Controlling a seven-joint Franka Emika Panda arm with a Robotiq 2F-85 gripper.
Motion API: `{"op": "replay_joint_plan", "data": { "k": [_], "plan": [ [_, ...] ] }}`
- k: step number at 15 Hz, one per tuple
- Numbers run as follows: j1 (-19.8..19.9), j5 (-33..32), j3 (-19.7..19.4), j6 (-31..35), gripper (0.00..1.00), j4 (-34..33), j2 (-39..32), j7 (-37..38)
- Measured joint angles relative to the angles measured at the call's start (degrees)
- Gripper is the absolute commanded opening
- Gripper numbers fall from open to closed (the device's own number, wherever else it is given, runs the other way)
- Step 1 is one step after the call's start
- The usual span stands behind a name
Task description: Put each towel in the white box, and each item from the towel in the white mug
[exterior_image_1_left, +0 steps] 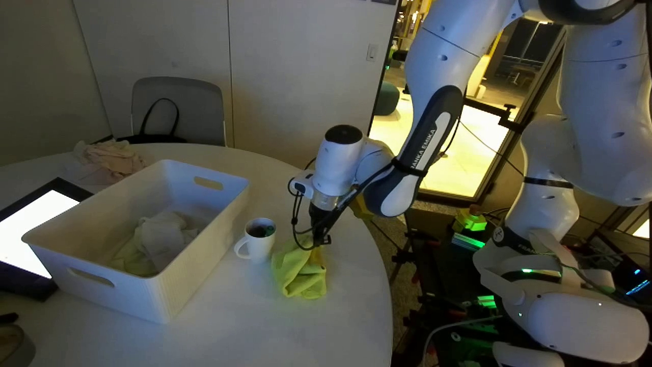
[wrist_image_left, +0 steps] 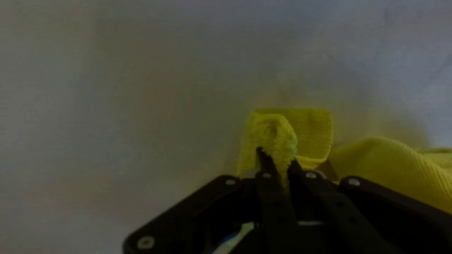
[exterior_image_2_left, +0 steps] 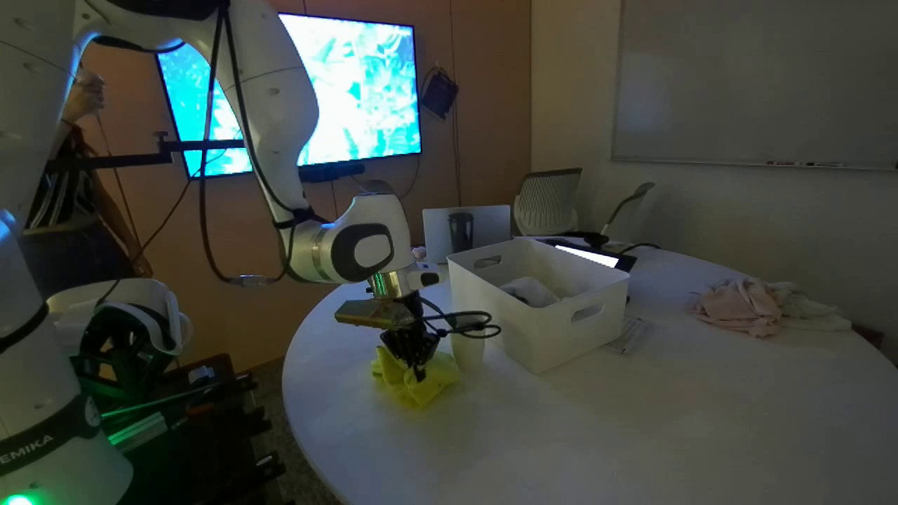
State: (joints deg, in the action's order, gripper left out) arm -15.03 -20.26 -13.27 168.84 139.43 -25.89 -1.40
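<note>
A yellow-green towel [exterior_image_1_left: 300, 272] lies rumpled on the round table beside the white mug [exterior_image_1_left: 261, 243]. My gripper [wrist_image_left: 278, 158] points down and is shut on a bunched fold of this towel [wrist_image_left: 277, 132], which pokes out between the fingertips. In an exterior view the gripper [exterior_image_2_left: 419, 370] reaches the towel [exterior_image_2_left: 414, 382] from above. Something dark green shows inside the mug; no other item on the gripped towel is visible. The large white box [exterior_image_1_left: 201, 265] stands on the mug's far side from the gripper, holding rumpled pale cloth [exterior_image_1_left: 163, 234] with a yellow-green part.
A dark tablet [exterior_image_1_left: 38, 224] with a lit screen is next to the box. Pink and white cloths [exterior_image_2_left: 747, 308] lie in a heap on the table past the box. Cables [exterior_image_2_left: 463, 324] loop from the wrist close to the mug. A round container [exterior_image_1_left: 18, 341] sits at an exterior view's corner.
</note>
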Motion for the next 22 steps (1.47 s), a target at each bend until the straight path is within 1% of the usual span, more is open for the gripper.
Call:
{"op": "replay_joint_plan", "data": {
  "k": [4,7,9,11,13,15,18,21,22],
  "plan": [
    [-5.7,-5.5,-7.2,0.5,0.10,2.2,6.0,7.5],
    [-10.8,-11.1,-14.8,1.4,0.09,4.0,10.7,14.6],
    [-14.1,-16.3,-20.0,1.4,0.09,4.8,13.9,20.2],
    [-16.9,-23.1,-24.8,1.2,0.09,5.2,16.9,26.7],
    [-18.9,-30.7,-28.3,0.3,0.10,5.2,20.2,33.9],
    [-19.6,-38.1,-30.0,-1.4,0.09,5.2,23.8,41.2],
    [-19.6,-47.0,-30.0,-5.7,0.09,5.2,29.9,51.1],
    [-19.6,-53.4,-27.9,-12.2,0.09,6.1,37.0,61.1],
    [-19.6,-53.9,-26.9,-14.2,0.09,6.8,39.4,61.8]
  ]
}}
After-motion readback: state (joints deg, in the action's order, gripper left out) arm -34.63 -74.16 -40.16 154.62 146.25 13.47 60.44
